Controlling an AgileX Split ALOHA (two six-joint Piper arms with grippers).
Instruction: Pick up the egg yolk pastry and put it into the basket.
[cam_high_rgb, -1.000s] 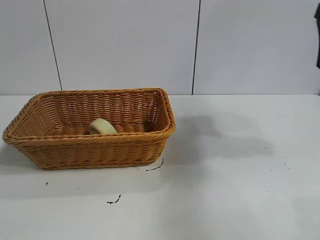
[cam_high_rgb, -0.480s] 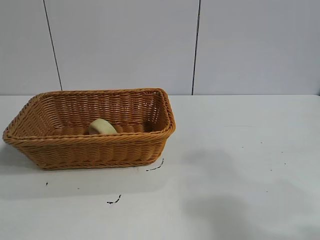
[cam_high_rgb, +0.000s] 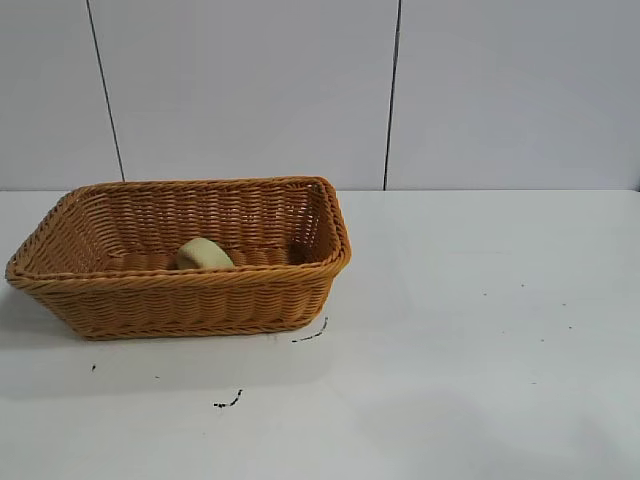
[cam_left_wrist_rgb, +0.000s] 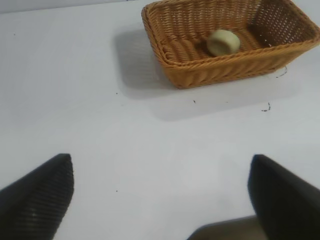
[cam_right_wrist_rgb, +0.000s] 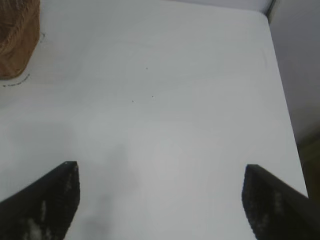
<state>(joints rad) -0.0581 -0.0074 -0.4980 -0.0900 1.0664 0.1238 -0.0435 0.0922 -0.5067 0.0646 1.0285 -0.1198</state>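
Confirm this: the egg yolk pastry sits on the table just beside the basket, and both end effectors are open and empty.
Not quite. The egg yolk pastry lies inside the basket, on its woven floor, as the exterior and left wrist views show. The rest holds: the left end effector and right end effector are both open and empty above the table.

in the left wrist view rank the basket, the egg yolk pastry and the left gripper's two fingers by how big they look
1. Basket.
2. The two fingers of the open left gripper: they look alike, and large only because they are nearest the camera.
3. Egg yolk pastry, inside the basket.
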